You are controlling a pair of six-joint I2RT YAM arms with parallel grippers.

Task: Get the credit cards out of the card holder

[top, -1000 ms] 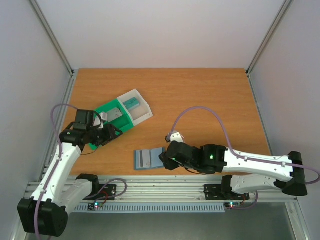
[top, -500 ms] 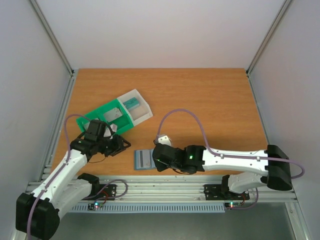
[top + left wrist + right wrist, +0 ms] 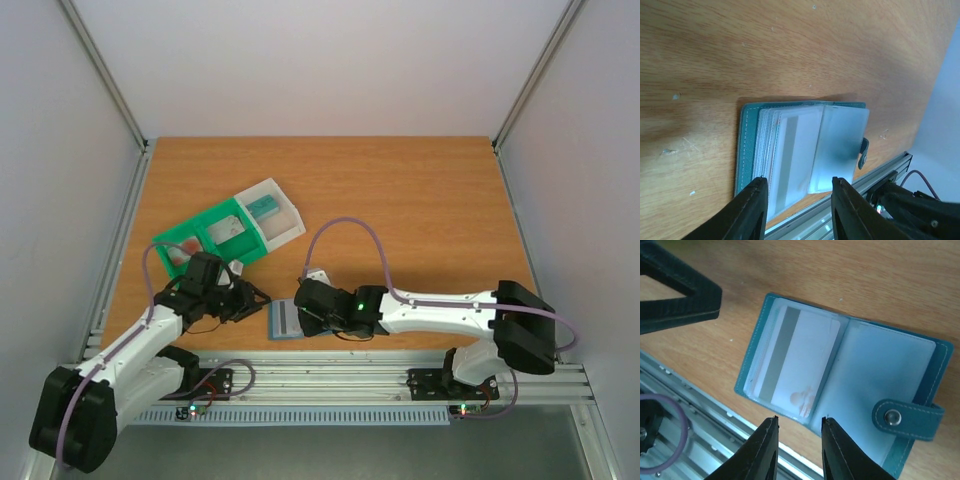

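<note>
The card holder (image 3: pixel 283 320) lies open near the table's front edge, slate-blue with clear sleeves and a snap tab (image 3: pixel 910 417). A whitish credit card (image 3: pixel 797 360) with a grey stripe and pink marks sits in the top sleeve, and more card edges (image 3: pixel 767 145) stack under it. My left gripper (image 3: pixel 258 298) (image 3: pixel 799 181) hovers just left of the holder, open with nothing between its fingers. My right gripper (image 3: pixel 303 316) (image 3: pixel 799 419) hangs over the holder's right half and hides it in the top view. Its jaws stand narrowly apart, with nothing between them, above the holder's near edge.
A green-and-clear compartment tray (image 3: pixel 215 222) stands at the back left with a teal card (image 3: pixel 265 207) in it. The aluminium rail (image 3: pixel 330 378) runs along the table's front edge, just below the holder. The left arm's finger (image 3: pixel 675 300) shows at the right wrist view's top left.
The left arm swung from the tray down to the holder's left side. The right arm slid left over the holder's right half, and its jaws narrowed.
</note>
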